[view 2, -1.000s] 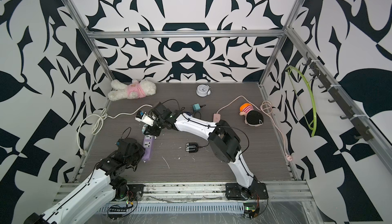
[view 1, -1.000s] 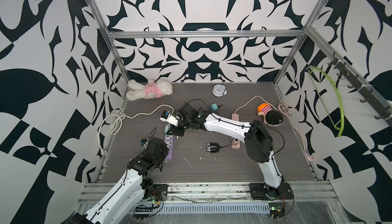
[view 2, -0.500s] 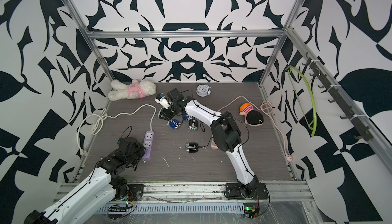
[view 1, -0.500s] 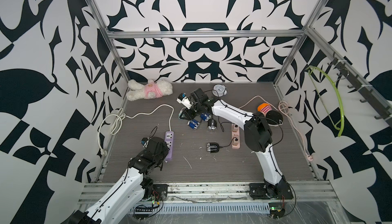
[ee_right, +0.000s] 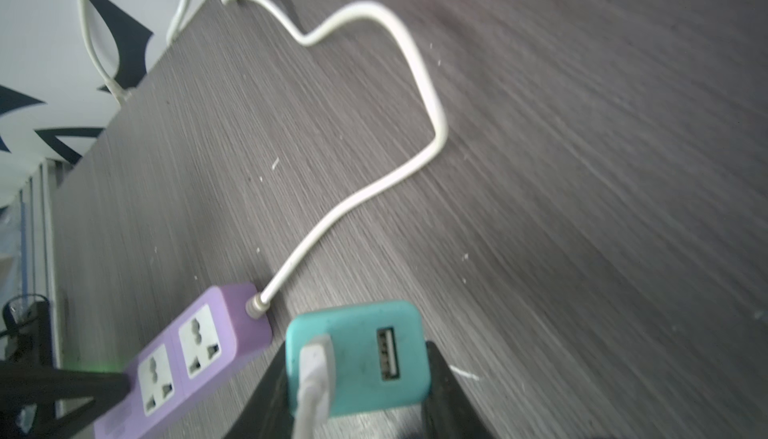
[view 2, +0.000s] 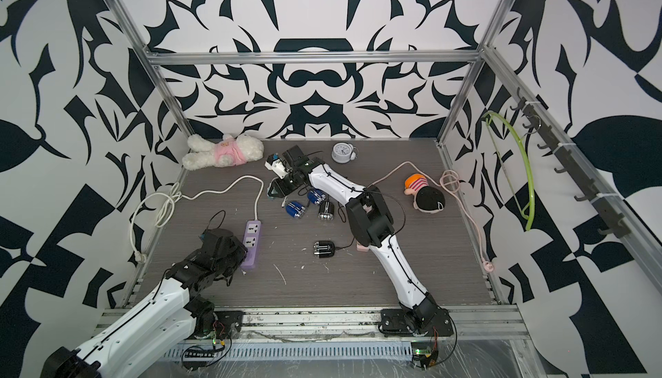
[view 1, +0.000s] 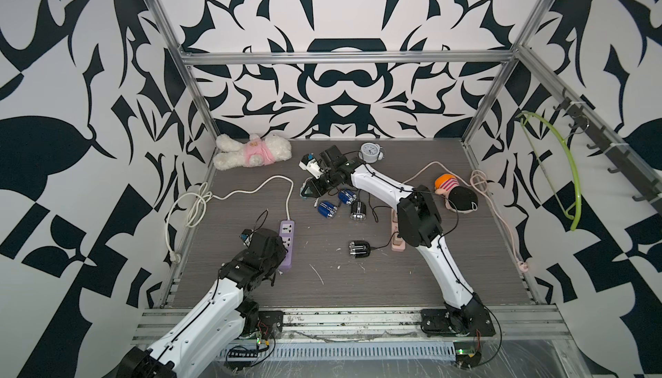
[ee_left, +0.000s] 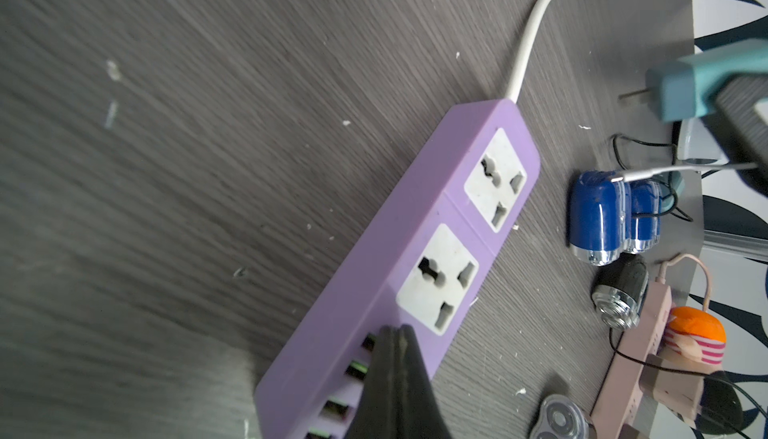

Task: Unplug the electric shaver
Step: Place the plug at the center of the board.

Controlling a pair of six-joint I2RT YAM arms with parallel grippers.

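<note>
The right gripper [ee_right: 357, 410] has its jaws pinching a teal adapter [ee_right: 357, 353] by its two sides, with the USB face turned to the wrist camera. The adapter is off the table [view 1: 430, 279], and in the left wrist view its metal prongs [ee_left: 631, 94] stick out into open air. A white USB lead [ee_right: 311, 378] is plugged into one of its ports. The lead appears to run down to the nearer blue shaver [ee_left: 596, 216], though the thin wire is hard to follow. That blue shaver lies on the table just below the adapter, beside a second blue shaver [view 1: 346, 197] and a black shaver [view 1: 358, 210].

The left gripper [ee_left: 392, 341] has its fingers pressed together, tips down on the near end of the purple power strip [ee_left: 357, 291] (over its row of small ports). In both top views the strip lies flat, well apart from the adapter. Its white cord [view 1: 250, 188] loops off toward the left wall.
</note>
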